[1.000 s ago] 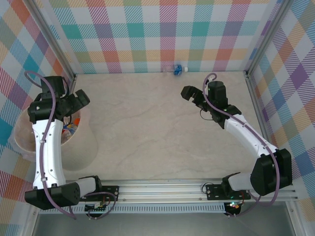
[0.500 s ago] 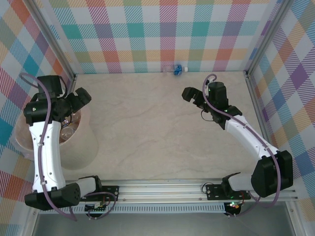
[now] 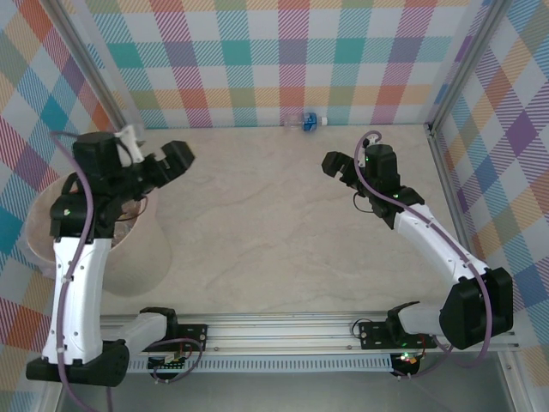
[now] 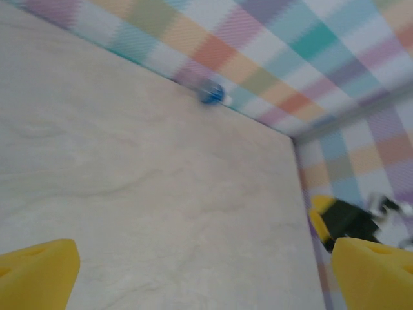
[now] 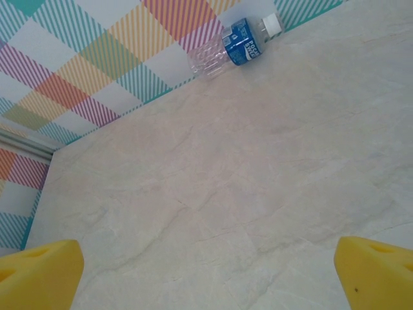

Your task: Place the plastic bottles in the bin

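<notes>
left gripper (image 3: pixel 174 160) jaws stood fully spread, gripping nothing, over the table (image 3: pixel 257 232) just beside the bin (image 3: pixel 144 257); right gripper (image 3: pixel 333 165) likewise spread wide and empty, touching nothing. one plastic bottle (image 5: pixel 235 46) lay on its side against the back wall (image 3: pixel 257 60), well apart from both; blue label (image 5: pixel 244 42) with white print, unreadable, white cap (image 5: pixel 274 24)

We see one bottle (image 3: pixel 306 121) lying on the table (image 3: pixel 257 232) at its far edge, along the foot of the far wall, a little right of the middle. The bin (image 3: pixel 141 257) stands at the left edge, under the left arm. The left gripper (image 3: pixel 176 161) hangs just right of the bin's far side. The right gripper (image 3: pixel 336 167) is on the right half, nearer than the bottle and apart from it.
</notes>
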Robot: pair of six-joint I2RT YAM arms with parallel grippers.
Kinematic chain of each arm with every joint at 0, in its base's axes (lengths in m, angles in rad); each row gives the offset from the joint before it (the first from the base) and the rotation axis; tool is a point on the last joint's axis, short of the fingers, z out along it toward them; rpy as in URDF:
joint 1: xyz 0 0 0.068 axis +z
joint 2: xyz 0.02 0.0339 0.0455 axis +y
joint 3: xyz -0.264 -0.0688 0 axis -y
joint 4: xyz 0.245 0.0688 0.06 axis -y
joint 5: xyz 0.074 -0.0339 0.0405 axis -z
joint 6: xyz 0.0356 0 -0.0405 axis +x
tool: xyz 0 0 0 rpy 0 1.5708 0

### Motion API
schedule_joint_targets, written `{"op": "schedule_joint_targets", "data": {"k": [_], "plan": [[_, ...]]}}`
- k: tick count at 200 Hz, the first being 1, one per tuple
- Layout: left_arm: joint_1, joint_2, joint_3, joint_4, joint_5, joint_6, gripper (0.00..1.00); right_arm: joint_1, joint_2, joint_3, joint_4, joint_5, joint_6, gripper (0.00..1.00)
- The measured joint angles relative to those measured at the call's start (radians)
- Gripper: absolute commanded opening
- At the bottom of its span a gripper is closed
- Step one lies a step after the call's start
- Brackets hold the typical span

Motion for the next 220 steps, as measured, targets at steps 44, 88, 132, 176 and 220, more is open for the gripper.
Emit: {"op": "schedule_joint_targets", "data": {"k": [44, 88, 132, 176, 220], "plan": [[-0.214, 0.129, -0.01, 0.158, -0.018, 0.0, 1.0, -0.001, 0.003, -0.01, 0.0, 0.03, -0.008, 1.0], [-0.317, 0.346, -0.013, 0.34, -0.069, -0.011, 1.0, -0.021, 0.055, -0.006, 0.0, 0.031, -0.046, 1.0], [-0.329, 0.636, 0.057, 0.468, -0.206, -0.042, 1.0, -0.114, 0.232, 0.079, -0.002, -0.031, -0.077, 1.0], [-0.33, 0.884, 0.18, 0.552, -0.343, -0.048, 1.0, -0.204, 0.461, 0.29, 0.001, -0.163, -0.082, 1.0], [-0.33, 1.001, 0.278, 0.643, -0.442, -0.02, 1.0, -0.26, 0.665, 0.492, 0.022, -0.267, -0.072, 1.0]]}}
